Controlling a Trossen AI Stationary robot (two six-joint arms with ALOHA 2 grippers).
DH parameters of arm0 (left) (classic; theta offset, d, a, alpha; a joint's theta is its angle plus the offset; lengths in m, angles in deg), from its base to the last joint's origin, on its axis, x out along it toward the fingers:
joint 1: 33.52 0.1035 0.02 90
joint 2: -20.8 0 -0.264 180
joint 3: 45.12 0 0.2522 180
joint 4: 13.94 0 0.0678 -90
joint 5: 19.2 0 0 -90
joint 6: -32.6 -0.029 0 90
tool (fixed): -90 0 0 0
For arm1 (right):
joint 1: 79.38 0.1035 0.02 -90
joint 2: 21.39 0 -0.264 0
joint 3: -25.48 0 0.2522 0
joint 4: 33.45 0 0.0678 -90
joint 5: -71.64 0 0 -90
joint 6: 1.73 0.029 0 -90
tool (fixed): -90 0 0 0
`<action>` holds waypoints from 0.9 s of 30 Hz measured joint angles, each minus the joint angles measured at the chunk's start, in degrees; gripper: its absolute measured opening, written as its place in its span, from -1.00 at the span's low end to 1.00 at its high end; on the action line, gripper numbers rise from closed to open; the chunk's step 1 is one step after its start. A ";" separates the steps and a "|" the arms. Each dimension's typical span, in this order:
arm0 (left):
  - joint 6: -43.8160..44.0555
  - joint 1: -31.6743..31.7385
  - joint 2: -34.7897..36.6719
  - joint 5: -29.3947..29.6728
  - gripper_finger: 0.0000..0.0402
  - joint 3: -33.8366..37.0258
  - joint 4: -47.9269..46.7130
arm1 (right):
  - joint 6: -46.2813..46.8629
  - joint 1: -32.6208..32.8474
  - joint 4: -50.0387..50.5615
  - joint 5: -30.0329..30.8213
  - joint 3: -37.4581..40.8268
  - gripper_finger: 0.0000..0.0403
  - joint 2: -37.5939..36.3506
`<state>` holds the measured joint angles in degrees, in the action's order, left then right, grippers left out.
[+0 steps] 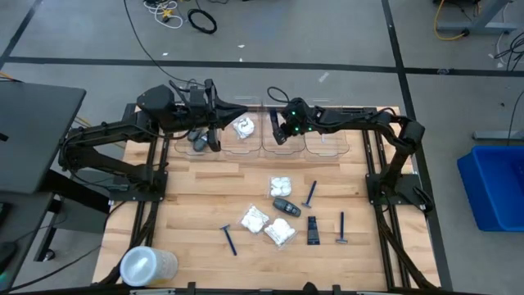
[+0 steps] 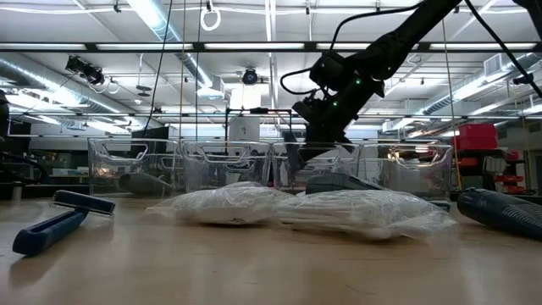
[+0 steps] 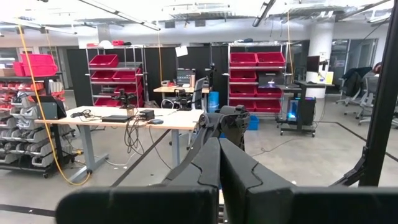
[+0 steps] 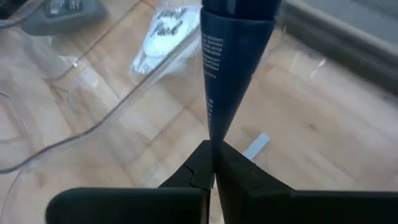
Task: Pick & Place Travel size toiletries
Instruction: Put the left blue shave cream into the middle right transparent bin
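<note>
One small black tapered tube point(image 4: 233, 56) hung clamped in the right hand point(image 4: 214, 158) over a clear plastic bin point(image 1: 282, 144); release came next, while the left hand point(image 3: 219, 155) waited closed.

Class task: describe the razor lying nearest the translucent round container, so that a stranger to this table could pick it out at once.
Start at the translucent round container at the table's near left corner. The blue razor lies alone just beyond it, left of the white packets. The other two razors lie farther right, beside the dark items.

Grey floor point(image 1: 74, 41), red-bin shelves point(image 3: 115, 78), ceiling striplights point(image 2: 161, 17)
</note>
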<state>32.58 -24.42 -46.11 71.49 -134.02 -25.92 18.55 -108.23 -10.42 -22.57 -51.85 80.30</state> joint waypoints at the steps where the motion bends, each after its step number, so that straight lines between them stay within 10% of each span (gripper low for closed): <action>1: -0.03 0.00 0.00 -0.01 -0.98 0.00 0.00 | 0.29 -0.01 0.41 -0.54 0.00 -0.91 0.00; 27: 2.67 0.00 -0.02 -0.02 -0.96 0.00 -1.07 | 0.30 -0.01 2.35 -0.50 0.00 -0.91 0.00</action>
<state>35.25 -24.42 -46.14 71.47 -134.02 -26.99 18.85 -108.24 -8.07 -23.07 -51.85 80.30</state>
